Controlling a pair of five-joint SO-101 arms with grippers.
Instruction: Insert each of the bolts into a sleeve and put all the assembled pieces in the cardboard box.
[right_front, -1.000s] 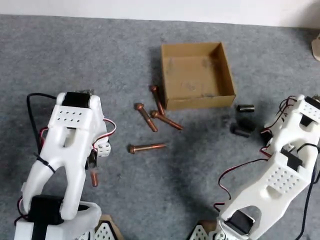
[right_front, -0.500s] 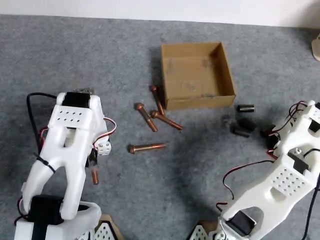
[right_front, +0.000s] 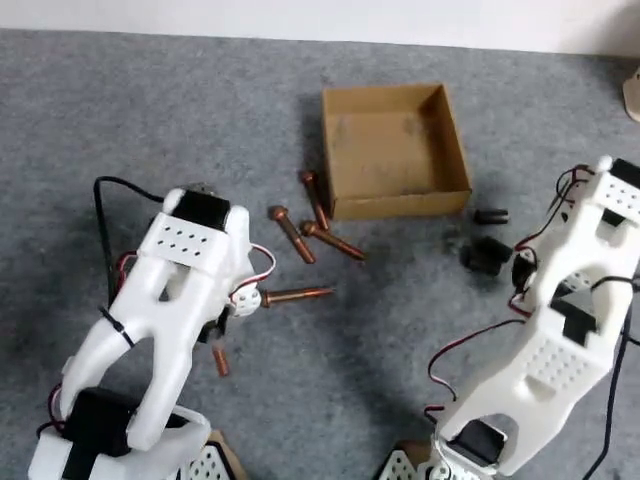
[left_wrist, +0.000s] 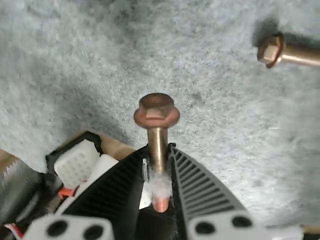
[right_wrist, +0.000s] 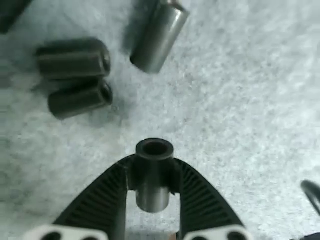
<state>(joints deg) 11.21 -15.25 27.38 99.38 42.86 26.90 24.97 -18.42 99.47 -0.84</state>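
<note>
One copper bolt (left_wrist: 158, 125) is pinched by its shank in the left gripper (left_wrist: 159, 167), head outward, above the tabletop's near left part. A dark sleeve (right_wrist: 151, 190) is clamped between the narrow fingers of the right gripper (right_wrist: 152, 162), toward the right edge. Four loose bolts (right_front: 296, 295) lie mid-table, and spare sleeves (right_front: 490, 215) lie just beside the cardboard box (right_front: 395, 206), whose floor is bare. By my reading nothing is assembled yet, so every insertion and all the boxing remains.

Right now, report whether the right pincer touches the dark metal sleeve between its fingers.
Touching. In the right wrist view the right pincer has its ribbed fingers pressed against both sides of the dark metal sleeve, no gap.
</note>
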